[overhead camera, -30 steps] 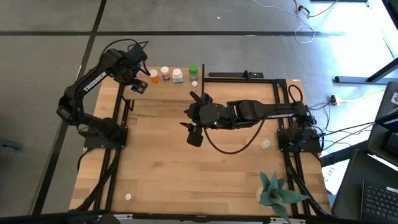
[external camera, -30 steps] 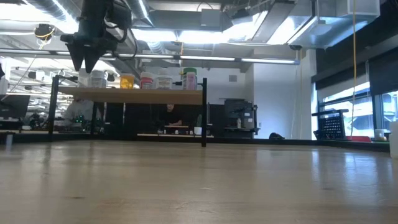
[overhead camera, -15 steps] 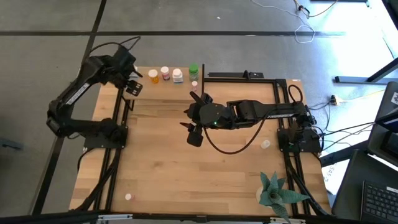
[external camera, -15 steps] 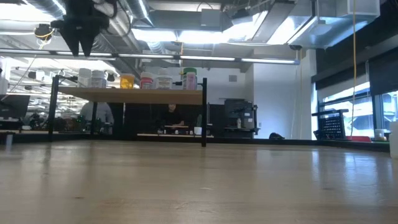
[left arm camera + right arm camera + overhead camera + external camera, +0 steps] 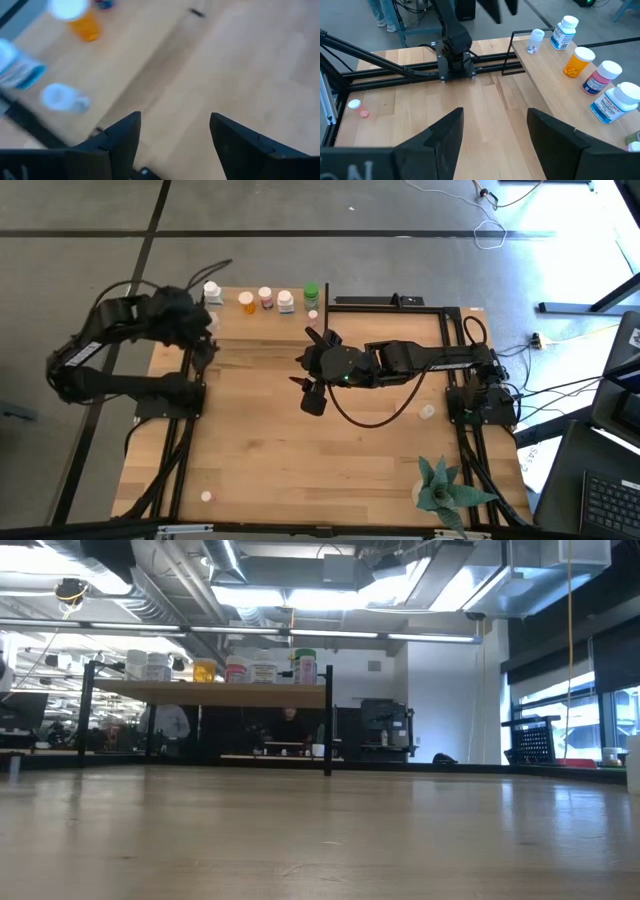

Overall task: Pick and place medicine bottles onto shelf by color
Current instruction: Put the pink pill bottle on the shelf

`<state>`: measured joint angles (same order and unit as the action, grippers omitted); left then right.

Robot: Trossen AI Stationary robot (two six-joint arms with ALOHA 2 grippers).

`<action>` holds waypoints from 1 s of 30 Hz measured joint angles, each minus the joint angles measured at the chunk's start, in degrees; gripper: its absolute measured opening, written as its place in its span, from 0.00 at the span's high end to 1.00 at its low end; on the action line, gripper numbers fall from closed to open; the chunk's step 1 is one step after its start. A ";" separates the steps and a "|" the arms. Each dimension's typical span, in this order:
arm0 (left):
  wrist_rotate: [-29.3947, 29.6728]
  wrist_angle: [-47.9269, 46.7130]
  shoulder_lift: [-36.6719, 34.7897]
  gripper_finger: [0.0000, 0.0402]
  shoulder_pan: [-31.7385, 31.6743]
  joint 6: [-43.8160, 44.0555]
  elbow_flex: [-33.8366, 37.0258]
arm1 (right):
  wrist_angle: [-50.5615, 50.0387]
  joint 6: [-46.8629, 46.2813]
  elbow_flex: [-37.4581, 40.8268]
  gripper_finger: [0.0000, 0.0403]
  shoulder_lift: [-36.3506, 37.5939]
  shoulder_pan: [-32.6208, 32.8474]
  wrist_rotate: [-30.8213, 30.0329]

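Observation:
The shelf point(image 5: 268, 323) stands at the table's far edge on thin black posts. On it stand a white bottle point(image 5: 212, 290), an orange one point(image 5: 246, 301), a pink one point(image 5: 266, 298), another white one point(image 5: 286, 301), a green one point(image 5: 311, 292) and a small clear one point(image 5: 313, 314). My left gripper point(image 5: 203, 332) hangs open and holds nothing at the shelf's near left corner; its wrist view shows the orange bottle point(image 5: 87, 27) beyond its fingers. My right gripper point(image 5: 308, 388) waits open over the table's middle, holding nothing.
A small bottle point(image 5: 427, 412) lies on the table near the right arm's base, another small one point(image 5: 207, 496) near the front left corner. A green spiky plant point(image 5: 445, 490) stands at the front right. People move in the room behind the shelf point(image 5: 220, 692).
My left gripper has drawn back from over the shelf's left end toward the table's left and near side, rising and turning as it went, its fingers as far apart as before. The white bottle at the shelf's left end, hidden under the arm earlier, now shows.

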<state>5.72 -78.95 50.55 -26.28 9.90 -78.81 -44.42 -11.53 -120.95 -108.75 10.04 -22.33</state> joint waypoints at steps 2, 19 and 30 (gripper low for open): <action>-1.20 0.01 -0.24 0.43 3.84 -0.58 -0.02 | 0.02 -0.01 0.00 0.45 0.00 0.00 0.00; -11.45 -0.01 8.25 0.42 35.53 9.68 -0.02 | 0.02 -0.02 0.00 0.45 0.00 0.00 0.02; -9.59 -0.08 15.18 0.43 59.18 52.50 -0.02 | 0.00 -0.02 0.00 0.45 0.00 0.00 0.00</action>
<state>-3.87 -79.02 65.73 32.90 62.40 -78.83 -44.42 -11.55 -120.95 -108.75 10.04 -22.33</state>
